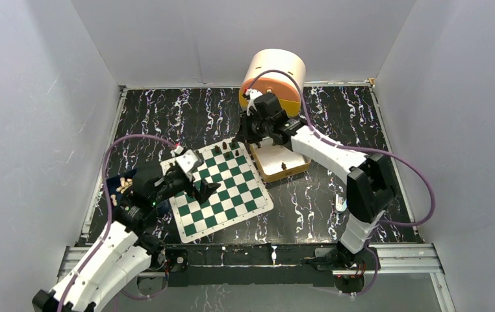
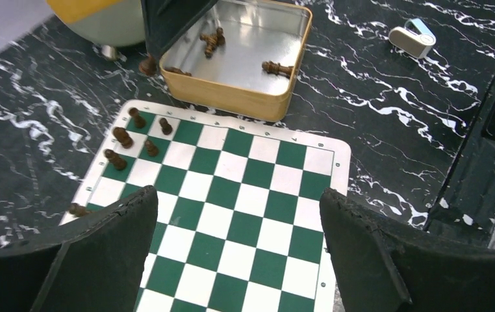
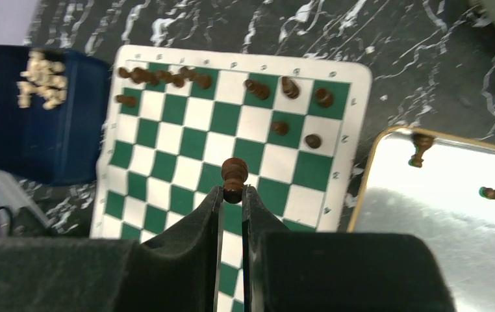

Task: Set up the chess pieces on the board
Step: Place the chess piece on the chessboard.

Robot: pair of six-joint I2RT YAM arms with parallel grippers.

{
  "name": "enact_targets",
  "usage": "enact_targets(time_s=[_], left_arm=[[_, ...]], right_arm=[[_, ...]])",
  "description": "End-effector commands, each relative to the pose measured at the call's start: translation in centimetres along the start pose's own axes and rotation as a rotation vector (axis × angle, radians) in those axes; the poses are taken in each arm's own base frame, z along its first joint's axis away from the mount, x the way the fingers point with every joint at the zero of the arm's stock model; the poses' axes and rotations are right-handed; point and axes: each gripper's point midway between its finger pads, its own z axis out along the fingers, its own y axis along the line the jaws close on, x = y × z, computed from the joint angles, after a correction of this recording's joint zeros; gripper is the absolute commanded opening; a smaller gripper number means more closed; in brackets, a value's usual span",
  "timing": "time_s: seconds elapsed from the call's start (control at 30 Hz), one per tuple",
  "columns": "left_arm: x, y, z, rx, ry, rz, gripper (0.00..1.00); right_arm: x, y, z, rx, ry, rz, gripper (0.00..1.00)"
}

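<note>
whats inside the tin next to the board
A few dark pieces lie loose in the tin, on its shiny floor. The right arm covers one corner, so anything there is hidden.

Black, white-veined table [image 1: 336,123]: green-and-white board [image 1: 232,201] central; tan tray [image 1: 297,170] at board's far-right corner; blue box [image 3: 50,143] left; round drum [image 1: 274,75] beyond; small white device [image 2: 412,38] right.

Green-and-white checkered board [image 1: 232,195] lying flat, dark brown chess pieces [image 3: 290,87] mostly standing near one edge
</note>
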Motion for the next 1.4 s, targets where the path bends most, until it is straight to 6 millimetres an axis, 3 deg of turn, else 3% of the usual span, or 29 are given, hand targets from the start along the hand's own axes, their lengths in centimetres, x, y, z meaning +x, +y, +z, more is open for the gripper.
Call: enact_targets(time_s=[0.0, 0.23, 0.53, 0.77, 1.37], left_arm=[[-0.7, 0.4, -2.3, -0.07, -0.056, 0.089, 0.91], [-2.0, 2.6, -5.1, -0.26, -0.153, 0.161, 0.92], [-3.2, 4.1, -7.7, -0.399, -0.193, 0.196, 0.92], [-3.8, 4.6, -9.2, -0.463, -0.235, 0.201, 0.92], [-3.9, 4.6, -9.4, -0.463, -0.228, 0.209, 0.92]], right_arm=[[-0.5, -1.3, 0.9, 0.119, 0.066, -0.115, 0.16], [0.6, -0.2, 4.8, 0.186, 0.182, -0.218, 0.17], [3.8, 0.8, 9.7, 0.234, 0.32, -0.305, 0.17], [5.1, 0.7, 11.2, 0.247, 0.346, -0.323, 0.18], [6.4, -0.4, 13.6, 0.268, 0.347, -0.343, 0.19]])
